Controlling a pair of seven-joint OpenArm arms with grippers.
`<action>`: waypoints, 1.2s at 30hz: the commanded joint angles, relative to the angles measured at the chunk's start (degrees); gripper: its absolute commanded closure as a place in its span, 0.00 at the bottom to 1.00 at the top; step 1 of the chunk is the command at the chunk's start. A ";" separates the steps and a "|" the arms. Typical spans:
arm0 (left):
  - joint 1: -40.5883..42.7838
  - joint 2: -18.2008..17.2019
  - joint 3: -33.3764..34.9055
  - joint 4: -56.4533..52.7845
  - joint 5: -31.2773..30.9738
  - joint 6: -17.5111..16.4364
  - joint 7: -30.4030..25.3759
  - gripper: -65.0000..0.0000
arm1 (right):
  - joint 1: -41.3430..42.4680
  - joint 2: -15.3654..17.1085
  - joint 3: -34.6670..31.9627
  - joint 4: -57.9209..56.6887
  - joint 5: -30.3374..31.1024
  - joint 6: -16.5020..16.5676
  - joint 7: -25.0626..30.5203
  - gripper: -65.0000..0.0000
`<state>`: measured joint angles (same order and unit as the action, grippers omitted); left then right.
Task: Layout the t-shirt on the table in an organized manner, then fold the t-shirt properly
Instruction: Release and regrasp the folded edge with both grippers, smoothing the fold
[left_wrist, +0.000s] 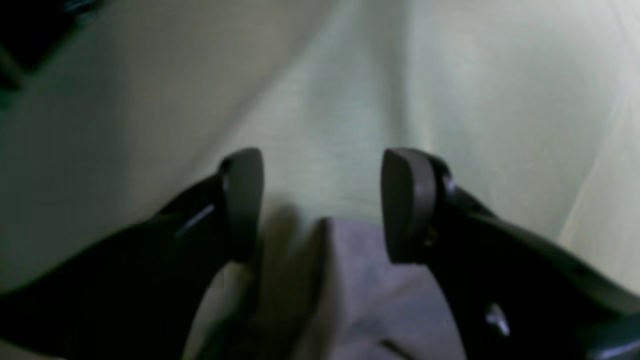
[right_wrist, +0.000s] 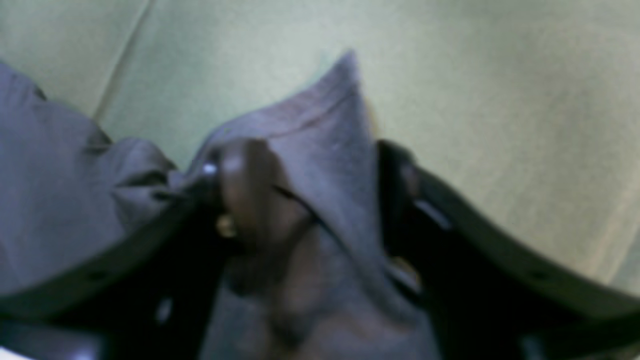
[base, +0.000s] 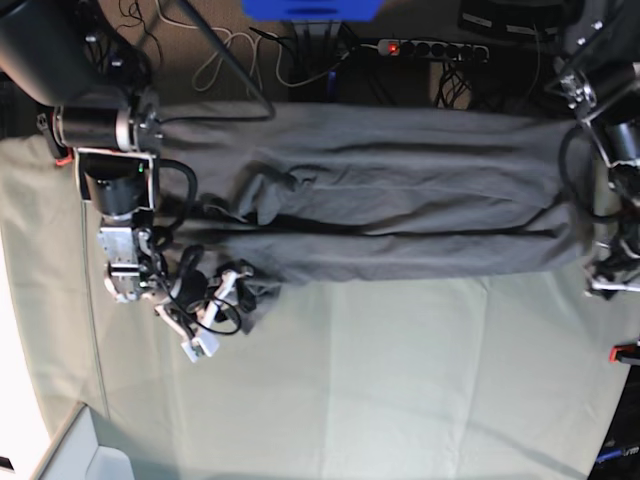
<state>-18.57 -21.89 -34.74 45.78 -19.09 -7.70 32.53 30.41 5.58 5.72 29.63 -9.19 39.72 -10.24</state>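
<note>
Across the far half of the desk (base: 400, 390), which is draped in creased pale mint-green cloth, the plain medium-grey cotton t-shirt (base: 400, 205) lies stretched long from side to side, rumpled in lengthwise folds. One end bunches near the right arm on the base view's left; the other reaches the left arm on that view's right.

From the right wrist camera, the right hand (right_wrist: 310, 200) has a pointed, hemmed corner of the grey shirt between its dark fingers (right_wrist: 245, 190), the fabric rising in a peak above them; the picture is blurred, and I cannot tell whether the fingers are pressed firmly on it. That arm reaches down low over the desk.

The left hand (left_wrist: 322, 205) points downward with its dark pads (left_wrist: 407, 200) well apart, a shirt edge lying just beneath them, untouched as far as I can see.
</note>
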 joint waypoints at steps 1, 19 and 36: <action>-0.91 -1.19 1.20 -0.72 0.23 0.01 -2.16 0.44 | 1.54 0.17 0.22 0.66 0.36 0.28 0.53 0.65; 0.68 1.01 6.13 -5.47 -0.03 0.01 -6.64 0.86 | 1.19 0.09 0.22 0.92 0.36 -3.81 0.35 0.96; -2.58 1.10 6.30 9.03 -0.12 0.01 -6.03 1.00 | 1.54 -1.41 0.83 13.85 0.62 -3.81 1.93 0.96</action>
<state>-20.03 -19.86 -28.34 53.80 -19.05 -7.60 27.55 30.26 3.79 6.39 42.33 -9.23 36.36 -9.82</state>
